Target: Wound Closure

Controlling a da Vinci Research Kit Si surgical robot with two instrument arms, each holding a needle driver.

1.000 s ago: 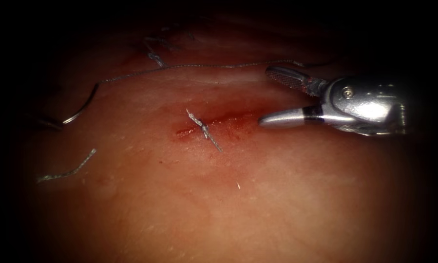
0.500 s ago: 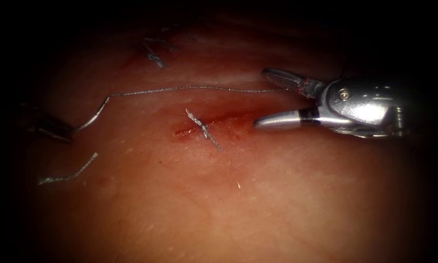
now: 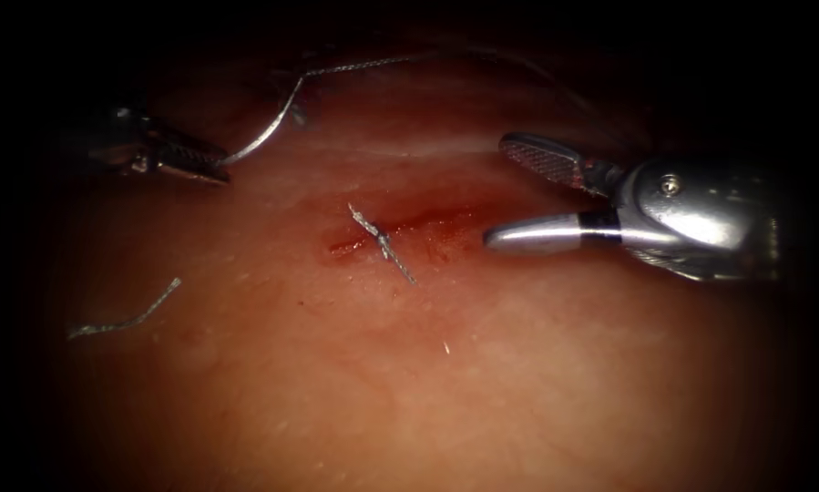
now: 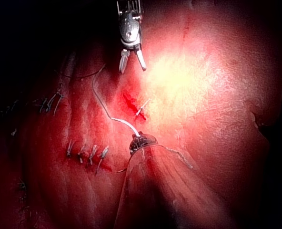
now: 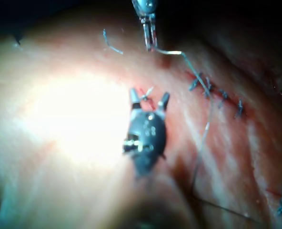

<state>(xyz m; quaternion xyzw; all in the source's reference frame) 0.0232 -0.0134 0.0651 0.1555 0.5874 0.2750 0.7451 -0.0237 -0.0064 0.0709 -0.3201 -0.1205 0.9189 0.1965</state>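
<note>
The tissue (image 3: pixel 445 383) bears a short cut (image 3: pixel 427 221) wet with red fluid, crossed by one tied stitch (image 3: pixel 382 244) with cut ends. My left tool (image 3: pixel 216 169) is at the far left of the cut, shut on the curved needle (image 3: pixel 268 129) near one end. The needle is out of the tissue, and its other end trails thread (image 3: pixel 373 62) across the far side. My right tool (image 3: pixel 496 189) stands open at the cut's right end, holding nothing. The left wrist view shows the left tool (image 4: pixel 140 140), needle (image 4: pixel 123 123) and right tool (image 4: pixel 131 67). In the right wrist view the right tool (image 5: pixel 149 98) straddles the stitch (image 5: pixel 146 92).
A loose cut piece of thread (image 3: pixel 127 319) lies on the tissue left of the cut. A row of older stitches (image 4: pixel 86 155) (image 5: pixel 217 93) closes another cut nearby. A tiny thread scrap (image 3: pixel 445 347) lies nearer the front.
My left tool has carried the needle up and to the right, lifting the thread from in front of the right tool to the far side. The right tool stayed open and shifted slightly right.
</note>
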